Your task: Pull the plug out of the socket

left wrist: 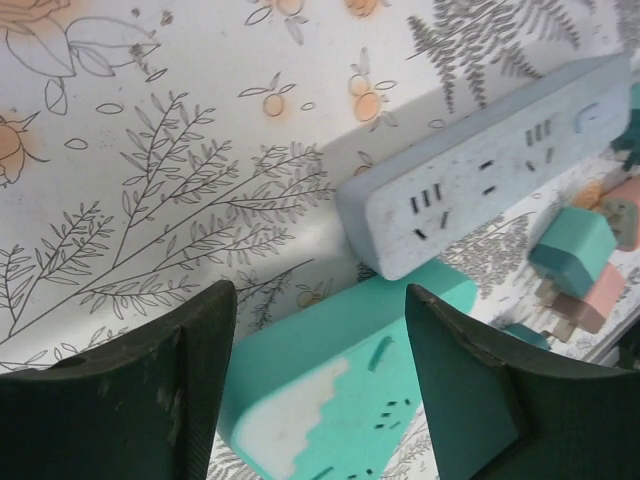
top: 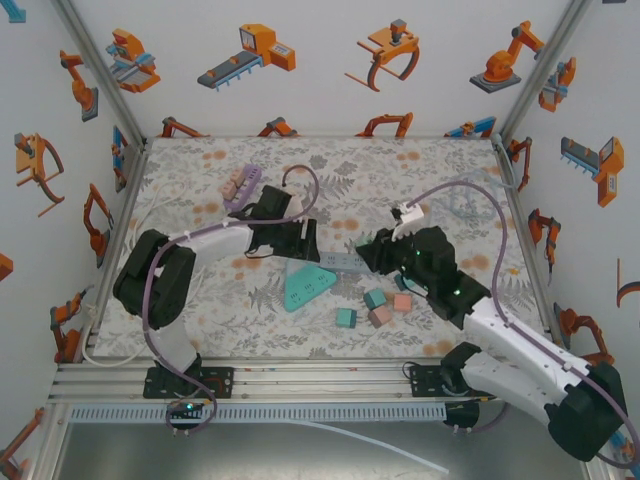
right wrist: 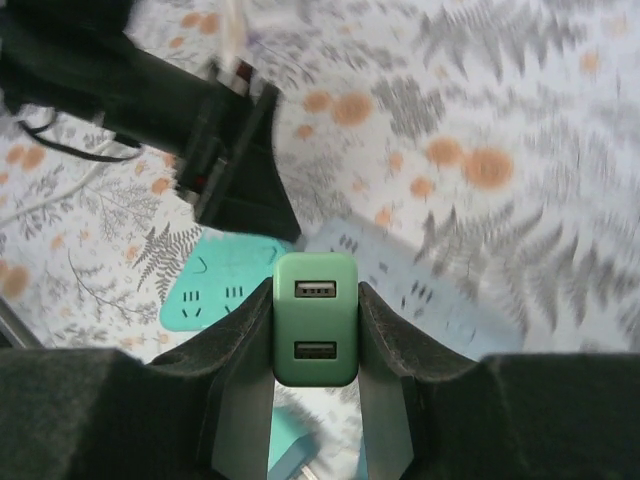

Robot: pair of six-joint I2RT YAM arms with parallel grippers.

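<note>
Pulling the green plug (right wrist: pixel 315 350) off the grey power strip (right wrist: pixel 420 290)
It was clamped in the right gripper (right wrist: pixel 315 300) high above the strip — a straight, untilted lift was advised, the left gripper (left wrist: pixel 320 310), jaws apart, poised nearby for steadying.

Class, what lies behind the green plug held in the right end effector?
The grey power strip and teal socket block lie beyond the green plug; its prongs are hidden.
</note>
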